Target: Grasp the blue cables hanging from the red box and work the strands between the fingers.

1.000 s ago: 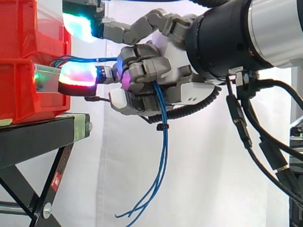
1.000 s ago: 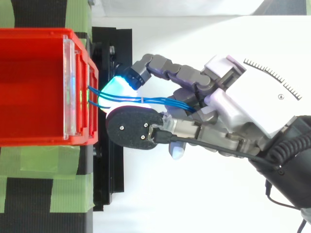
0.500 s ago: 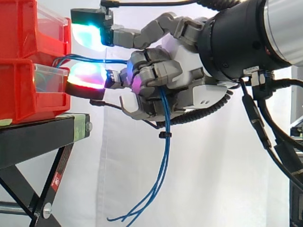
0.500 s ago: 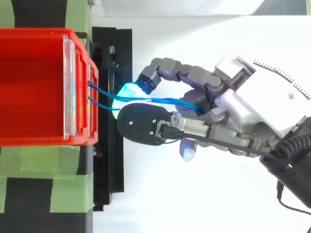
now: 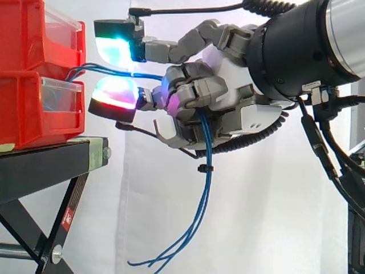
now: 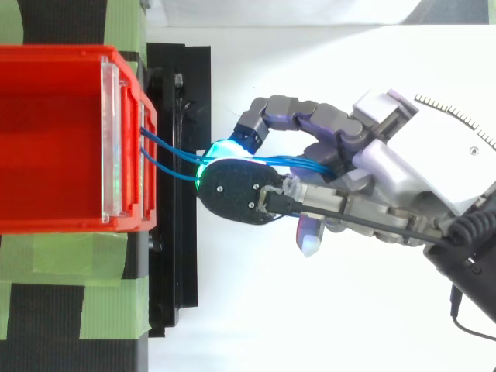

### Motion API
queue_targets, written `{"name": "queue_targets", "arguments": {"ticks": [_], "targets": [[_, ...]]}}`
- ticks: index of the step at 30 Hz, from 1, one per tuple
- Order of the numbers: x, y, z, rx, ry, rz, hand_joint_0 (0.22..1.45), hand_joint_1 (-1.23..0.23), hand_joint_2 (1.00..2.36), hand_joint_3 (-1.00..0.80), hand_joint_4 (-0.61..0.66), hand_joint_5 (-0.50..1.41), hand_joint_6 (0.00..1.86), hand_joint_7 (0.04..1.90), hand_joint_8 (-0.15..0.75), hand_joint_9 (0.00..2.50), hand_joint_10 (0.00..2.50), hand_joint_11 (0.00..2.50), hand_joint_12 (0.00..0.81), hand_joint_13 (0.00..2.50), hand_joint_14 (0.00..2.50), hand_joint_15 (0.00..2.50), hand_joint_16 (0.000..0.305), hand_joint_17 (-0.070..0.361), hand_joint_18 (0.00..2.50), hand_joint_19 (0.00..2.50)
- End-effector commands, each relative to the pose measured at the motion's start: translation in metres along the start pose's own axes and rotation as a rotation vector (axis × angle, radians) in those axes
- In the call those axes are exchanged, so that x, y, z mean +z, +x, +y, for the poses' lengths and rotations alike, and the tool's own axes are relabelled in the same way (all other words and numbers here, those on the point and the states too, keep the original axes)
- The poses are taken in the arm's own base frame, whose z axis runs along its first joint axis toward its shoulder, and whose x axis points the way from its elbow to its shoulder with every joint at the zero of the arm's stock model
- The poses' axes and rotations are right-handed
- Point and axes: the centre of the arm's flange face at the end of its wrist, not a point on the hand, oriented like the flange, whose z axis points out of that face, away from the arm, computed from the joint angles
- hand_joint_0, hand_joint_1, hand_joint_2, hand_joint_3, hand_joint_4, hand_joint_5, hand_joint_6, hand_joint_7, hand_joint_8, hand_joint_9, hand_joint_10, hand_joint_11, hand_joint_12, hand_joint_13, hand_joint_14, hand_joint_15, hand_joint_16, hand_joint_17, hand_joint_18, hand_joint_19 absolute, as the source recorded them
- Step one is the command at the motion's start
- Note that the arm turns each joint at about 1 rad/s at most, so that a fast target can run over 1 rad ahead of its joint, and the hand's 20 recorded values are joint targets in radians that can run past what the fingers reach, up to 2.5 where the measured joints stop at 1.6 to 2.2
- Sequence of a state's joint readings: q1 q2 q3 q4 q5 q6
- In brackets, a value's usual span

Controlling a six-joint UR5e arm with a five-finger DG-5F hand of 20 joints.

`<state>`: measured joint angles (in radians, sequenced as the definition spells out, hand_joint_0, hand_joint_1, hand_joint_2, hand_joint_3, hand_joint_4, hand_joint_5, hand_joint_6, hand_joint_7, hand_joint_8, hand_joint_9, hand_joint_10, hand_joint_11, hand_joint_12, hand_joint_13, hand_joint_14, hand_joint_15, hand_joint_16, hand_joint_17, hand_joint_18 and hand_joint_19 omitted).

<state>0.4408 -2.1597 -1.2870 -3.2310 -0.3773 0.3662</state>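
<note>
The hand (image 5: 194, 91) came in from 3 o'clock, level with the red box (image 5: 23, 117). Its fingers curled round the blue cables (image 5: 205, 188). Two glowing pads pointed toward 9 o'clock, near the box. The strands ran from the box front through the fist, then hung toward 6 o'clock.

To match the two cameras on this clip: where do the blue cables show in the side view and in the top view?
Side view: the blue cables run from the red bins at left into the hand's curled fingers, then hang below it toward the bottom edge.
Top view: the cables cross from the bins' front, left of centre, rightward into the hand.
Shared landmark: the red bins' front, where the strands emerge.
</note>
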Motion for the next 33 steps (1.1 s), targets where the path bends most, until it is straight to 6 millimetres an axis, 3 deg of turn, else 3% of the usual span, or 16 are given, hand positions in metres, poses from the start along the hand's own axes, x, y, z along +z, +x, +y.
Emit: {"name": "queue_targets", "arguments": {"ticks": [1,12,24,29,33], "targets": [[0.003,-0.003,0.0,-0.01,0.001,-0.007,0.87,-0.65,1.01,-0.74,0.22,0.18,0.41,1.28,0.524,1.95,2.5,2.5,0.623,1.99,2.5,1.61,0.246,0.185,2.5,0.58],[0.015,-0.016,0.002,-0.025,-0.006,-0.053,0.87,-0.65,1.01,-0.72,0.22,0.17,0.43,1.28,0.524,1.95,2.5,2.5,0.623,1.99,2.5,1.61,0.246,0.185,2.5,0.58],[0.012,-0.013,0.003,-0.019,-0.012,-0.056,0.89,-0.65,1.02,-0.59,0.21,0.15,0.54,1.27,0.524,1.95,2.5,2.5,0.623,1.99,2.5,1.61,0.246,0.185,2.5,0.58],[0.011,-0.005,0.021,-0.003,-0.02,-0.05,0.9,-0.65,1.02,-0.48,0.19,0.12,0.61,1.24,0.524,1.95,2.5,2.5,0.623,1.99,2.5,1.61,0.246,0.185,2.5,0.58],[0.009,-0.007,0.021,-0.021,-0.012,-0.052,0.89,-0.65,1.03,-0.36,0.19,0.11,0.65,1.24,0.524,1.95,2.5,2.5,0.623,1.99,2.5,1.61,0.246,0.185,2.5,0.58]]}}
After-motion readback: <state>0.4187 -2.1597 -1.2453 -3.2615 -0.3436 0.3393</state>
